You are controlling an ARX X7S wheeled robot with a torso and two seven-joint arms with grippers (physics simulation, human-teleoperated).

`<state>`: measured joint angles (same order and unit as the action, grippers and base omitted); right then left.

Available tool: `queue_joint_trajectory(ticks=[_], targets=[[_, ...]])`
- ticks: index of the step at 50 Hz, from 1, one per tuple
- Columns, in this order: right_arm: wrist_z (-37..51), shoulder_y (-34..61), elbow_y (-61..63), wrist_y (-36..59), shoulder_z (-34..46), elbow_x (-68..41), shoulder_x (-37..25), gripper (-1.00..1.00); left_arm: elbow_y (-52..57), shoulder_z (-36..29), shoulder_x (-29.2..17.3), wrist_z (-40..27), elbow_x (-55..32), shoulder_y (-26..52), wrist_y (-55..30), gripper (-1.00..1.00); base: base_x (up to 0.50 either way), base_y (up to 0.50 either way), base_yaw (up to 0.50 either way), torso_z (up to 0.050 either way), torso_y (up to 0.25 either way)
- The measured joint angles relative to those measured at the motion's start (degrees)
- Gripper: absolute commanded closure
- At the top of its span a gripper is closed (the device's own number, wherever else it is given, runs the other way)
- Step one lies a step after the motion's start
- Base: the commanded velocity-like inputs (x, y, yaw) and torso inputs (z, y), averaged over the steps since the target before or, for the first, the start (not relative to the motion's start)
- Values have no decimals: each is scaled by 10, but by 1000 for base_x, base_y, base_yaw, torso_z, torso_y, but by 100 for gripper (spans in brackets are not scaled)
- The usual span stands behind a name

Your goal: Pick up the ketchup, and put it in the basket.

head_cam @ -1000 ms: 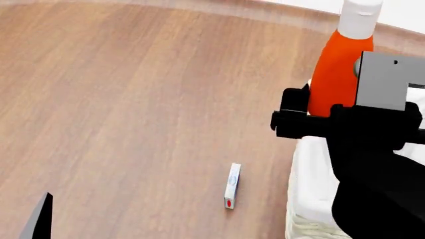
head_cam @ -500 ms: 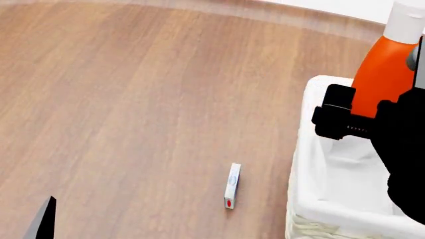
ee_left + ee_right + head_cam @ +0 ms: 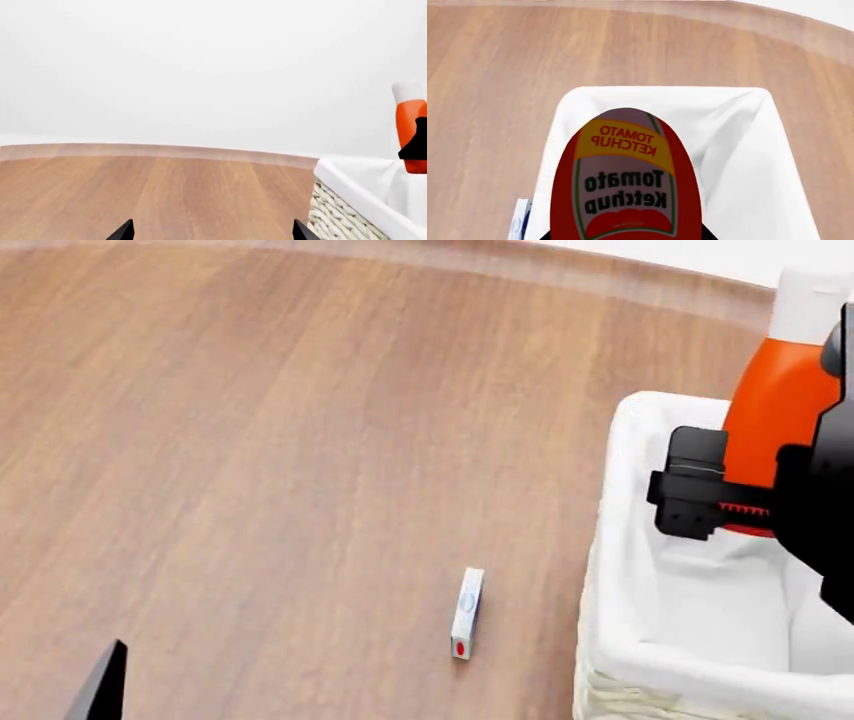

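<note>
The ketchup [image 3: 785, 405], an orange-red bottle with a white cap, hangs upright over the basket [image 3: 611, 540], a pale wicker basket lined with white cloth. My right gripper [image 3: 747, 502] is shut on the bottle's lower body. In the right wrist view the "Tomato Ketchup" label [image 3: 626, 180] fills the near field, and the basket's white liner [image 3: 660, 93] lies open below it. My left gripper [image 3: 212, 232] is open over bare wood with nothing in it. From there the ketchup [image 3: 410, 134] shows beyond the basket's rim [image 3: 350, 170]. In the head view only one left fingertip [image 3: 104, 687] shows.
A small white box with a red dot [image 3: 466, 612] lies on the wooden table [image 3: 267, 440], left of the basket; it also peeks in at the right wrist view's edge as the box [image 3: 519, 226]. A white wall stands behind the table's far edge [image 3: 160, 148].
My right gripper has carried the ketchup to the right and lower, from beside the basket's left rim to over its inside. The left fingertip has sunk slightly in the head view.
</note>
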<state>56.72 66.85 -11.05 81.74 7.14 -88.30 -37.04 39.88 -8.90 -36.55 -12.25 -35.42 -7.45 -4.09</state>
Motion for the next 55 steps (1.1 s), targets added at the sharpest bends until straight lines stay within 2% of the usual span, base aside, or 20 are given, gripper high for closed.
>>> queue_joint_trajectory(ticks=[16, 55], targets=[[36, 32, -64, 46, 35, -55, -3, 100, -23, -11, 9, 10, 2, 7, 5, -100, 0, 0, 0, 1, 0], [71, 94, -195, 53, 104, -152, -3, 100, -47, -26, 16, 26, 4, 6, 19, -100, 0, 0, 0, 0, 0]])
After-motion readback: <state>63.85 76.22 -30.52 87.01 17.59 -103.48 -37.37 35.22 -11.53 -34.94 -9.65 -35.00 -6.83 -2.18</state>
